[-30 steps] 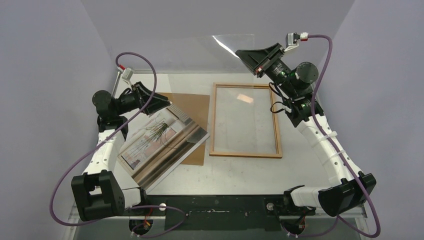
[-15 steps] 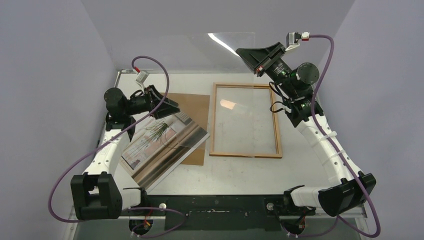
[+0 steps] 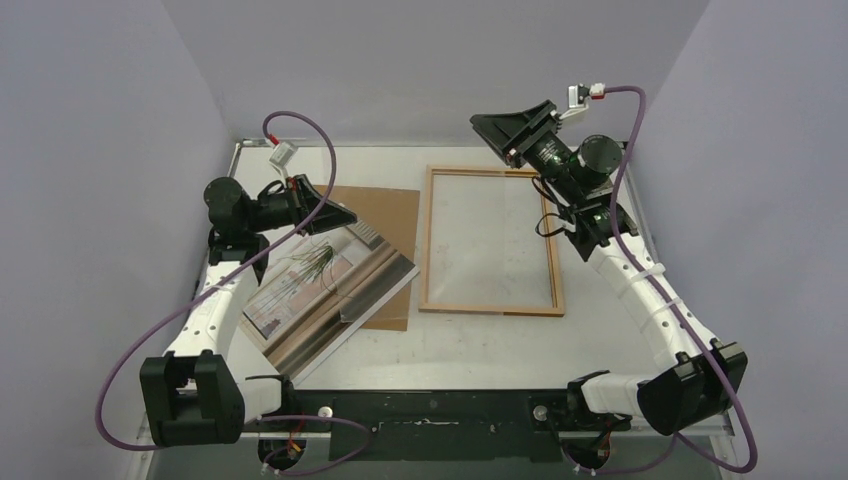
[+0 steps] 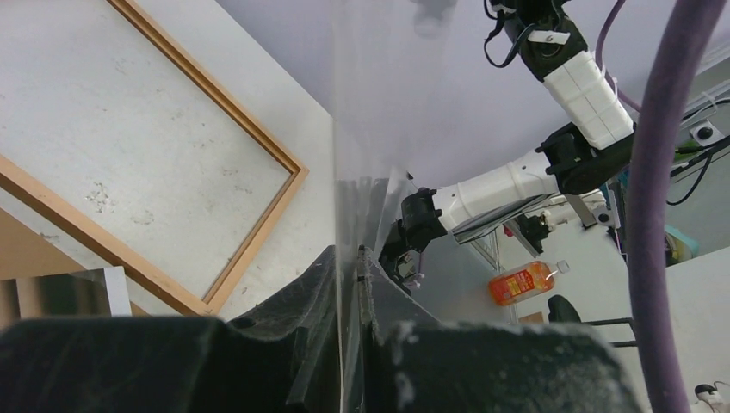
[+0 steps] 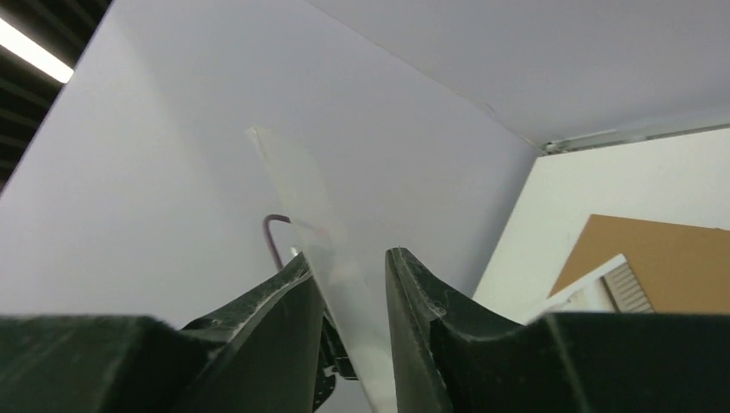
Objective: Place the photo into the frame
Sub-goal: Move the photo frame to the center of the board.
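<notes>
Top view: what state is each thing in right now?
frame: flat on the table, no photo in it.
photo: face up, left of the frame, partly on the backing.
backing: flat, partly covered.
left gripper: shut on the clear sheet.
right gripper: slightly open.
clear sheet: in the air, reaching into both grippers.

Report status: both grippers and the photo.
Left gripper shut on clear sheet; right gripper open around it. Photo face up on backing board, outside frame. Clear sheet held up between arms.
</notes>
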Controlling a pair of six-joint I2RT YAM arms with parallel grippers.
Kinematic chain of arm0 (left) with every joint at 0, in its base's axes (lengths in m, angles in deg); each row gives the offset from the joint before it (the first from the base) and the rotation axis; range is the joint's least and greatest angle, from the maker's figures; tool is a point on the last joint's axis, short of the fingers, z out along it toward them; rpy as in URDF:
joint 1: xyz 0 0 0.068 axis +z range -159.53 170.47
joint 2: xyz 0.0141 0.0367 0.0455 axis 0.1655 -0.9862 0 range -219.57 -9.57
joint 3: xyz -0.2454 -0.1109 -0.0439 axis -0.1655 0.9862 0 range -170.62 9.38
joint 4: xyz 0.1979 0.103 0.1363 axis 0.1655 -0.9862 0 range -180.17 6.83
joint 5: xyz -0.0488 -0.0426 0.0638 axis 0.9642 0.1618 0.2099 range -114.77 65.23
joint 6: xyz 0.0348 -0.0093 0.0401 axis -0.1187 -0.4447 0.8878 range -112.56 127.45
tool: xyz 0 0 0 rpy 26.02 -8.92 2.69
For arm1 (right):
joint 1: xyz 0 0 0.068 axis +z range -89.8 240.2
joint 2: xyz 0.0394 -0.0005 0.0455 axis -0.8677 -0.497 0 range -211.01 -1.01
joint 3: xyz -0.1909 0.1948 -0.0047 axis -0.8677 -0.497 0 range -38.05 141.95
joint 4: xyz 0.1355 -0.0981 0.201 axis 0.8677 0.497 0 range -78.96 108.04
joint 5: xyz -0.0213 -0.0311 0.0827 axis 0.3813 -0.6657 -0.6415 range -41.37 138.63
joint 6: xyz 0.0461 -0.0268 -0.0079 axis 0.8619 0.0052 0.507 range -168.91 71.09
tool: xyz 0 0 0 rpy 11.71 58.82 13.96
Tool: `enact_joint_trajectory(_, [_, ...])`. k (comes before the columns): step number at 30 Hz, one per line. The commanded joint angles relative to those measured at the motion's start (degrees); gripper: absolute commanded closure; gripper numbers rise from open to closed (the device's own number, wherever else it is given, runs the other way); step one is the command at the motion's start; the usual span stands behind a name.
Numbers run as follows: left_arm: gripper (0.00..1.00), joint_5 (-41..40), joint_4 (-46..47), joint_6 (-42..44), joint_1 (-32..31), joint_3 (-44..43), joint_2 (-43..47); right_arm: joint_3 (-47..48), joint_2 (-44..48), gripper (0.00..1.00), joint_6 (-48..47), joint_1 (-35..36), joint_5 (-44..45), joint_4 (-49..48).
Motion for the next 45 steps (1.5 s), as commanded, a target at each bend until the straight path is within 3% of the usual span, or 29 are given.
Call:
enact_joint_trajectory(1, [0.92, -0.6, 4.7, -4.5, 0.5, -0.8, 1.0, -3.1, 2.8, 0.62, -2.8, -0.3, 1.0, 0.4])
enact_joint_trajectory(6, [1.00, -3.3, 9.7, -10.6, 1.5, -0.1, 0.4, -7.5, 3.6, 0.46, -2.9, -0.9, 0.5, 0.3])
enact_joint_trajectory(16, [1.00, -8.7, 18.9, -20.5, 2.6, 3.2, -1.7, -17.1, 4.1, 0.44, 1.0, -0.9, -0.7, -5.9])
enact_joint_trajectory(30, [1.00, -23.2, 10.0, -18.1, 3.8, 8.5, 2.9, -23.6, 1.8, 0.35, 7.1, 4.3, 1.4, -16.5])
enact_joint_trajectory(38, [1.00, -25.5, 9.9, -19.0, 4.5, 8.8, 2.9, -24.7, 0.1, 0.41, 8.4, 7.9, 2.3, -19.7])
enact_joint_trajectory(45, [1.00, -28.0, 6.9, -17.5, 4.6, 8.7, 2.7, -25.1, 2.6, 0.44, 6.9, 8.1, 3.1, -16.7])
